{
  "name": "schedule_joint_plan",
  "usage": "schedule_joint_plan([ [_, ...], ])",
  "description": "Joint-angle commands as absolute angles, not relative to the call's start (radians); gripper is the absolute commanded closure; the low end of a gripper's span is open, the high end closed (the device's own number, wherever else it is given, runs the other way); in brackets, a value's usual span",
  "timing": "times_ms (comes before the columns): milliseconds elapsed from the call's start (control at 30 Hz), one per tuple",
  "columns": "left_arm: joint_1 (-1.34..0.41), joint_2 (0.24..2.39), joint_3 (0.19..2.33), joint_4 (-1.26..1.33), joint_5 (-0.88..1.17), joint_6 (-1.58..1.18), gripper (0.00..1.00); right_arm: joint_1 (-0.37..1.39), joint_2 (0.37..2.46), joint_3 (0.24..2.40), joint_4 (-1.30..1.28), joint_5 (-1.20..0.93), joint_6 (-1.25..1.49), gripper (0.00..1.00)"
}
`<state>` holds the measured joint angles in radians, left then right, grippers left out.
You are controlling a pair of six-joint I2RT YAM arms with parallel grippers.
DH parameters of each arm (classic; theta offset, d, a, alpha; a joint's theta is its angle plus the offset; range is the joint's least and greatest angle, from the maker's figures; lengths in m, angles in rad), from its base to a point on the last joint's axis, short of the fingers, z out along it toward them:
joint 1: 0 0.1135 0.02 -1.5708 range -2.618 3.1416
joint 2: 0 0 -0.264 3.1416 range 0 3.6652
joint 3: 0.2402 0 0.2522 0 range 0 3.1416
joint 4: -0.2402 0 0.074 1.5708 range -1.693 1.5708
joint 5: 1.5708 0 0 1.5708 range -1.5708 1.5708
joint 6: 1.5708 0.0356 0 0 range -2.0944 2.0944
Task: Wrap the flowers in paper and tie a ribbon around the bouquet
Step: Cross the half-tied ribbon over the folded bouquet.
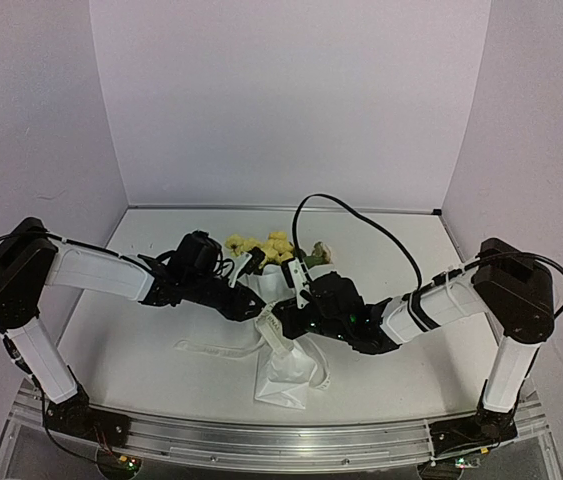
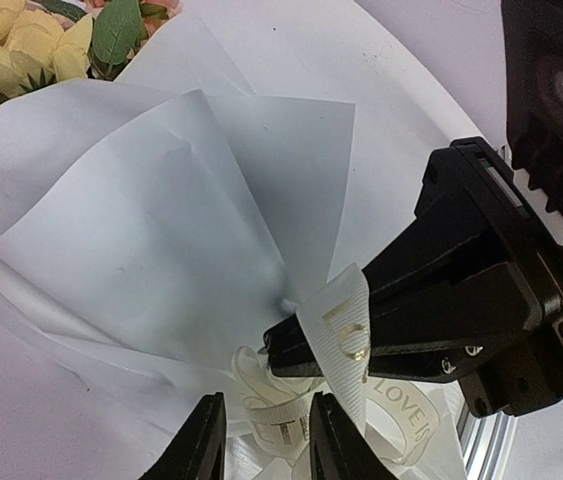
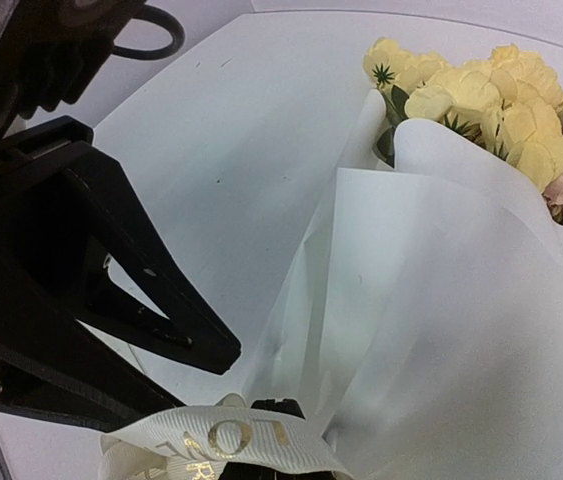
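Note:
The bouquet lies on the table, its yellow flowers (image 1: pixel 259 245) at the far end and its white paper (image 1: pixel 283 382) cone running toward me. Both grippers meet at its waist. My right gripper (image 2: pixel 289 350) is shut on a strip of the cream ribbon (image 2: pixel 346 320) with gold lettering, held slack above the paper (image 2: pixel 161 200). My left gripper (image 2: pixel 266 438) hangs just over the ribbon's loops; its jaws stand apart, with a lettered loop showing between them. In the right wrist view the ribbon (image 3: pixel 221 440) drapes across my right finger, with the flowers (image 3: pixel 481 100) beyond.
A loose ribbon tail (image 1: pixel 211 348) trails left across the white table (image 1: pixel 141 350). A black cable (image 1: pixel 361 215) arcs over the table behind the right arm. White walls close in the back and both sides.

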<state>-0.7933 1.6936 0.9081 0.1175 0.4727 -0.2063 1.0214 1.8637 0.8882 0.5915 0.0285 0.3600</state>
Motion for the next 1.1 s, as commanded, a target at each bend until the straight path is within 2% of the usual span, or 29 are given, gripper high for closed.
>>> schedule_joint_plan([
  [0, -0.796, 1.674, 0.913, 0.163, 0.497, -0.185, 0.69, 1.017, 1.874, 0.921, 0.634, 0.026, 0.348, 1.0],
  [700, -0.8, 1.726, 0.933, 0.19, 0.529, -0.199, 0.71, 1.016, 1.866, 0.926, 0.635, 0.015, 0.356, 1.0],
  [1067, -0.808, 1.747, 0.94, 0.218, 0.522, -0.214, 0.76, 1.016, 1.859, 0.921, 0.635, 0.009, 0.345, 1.0],
])
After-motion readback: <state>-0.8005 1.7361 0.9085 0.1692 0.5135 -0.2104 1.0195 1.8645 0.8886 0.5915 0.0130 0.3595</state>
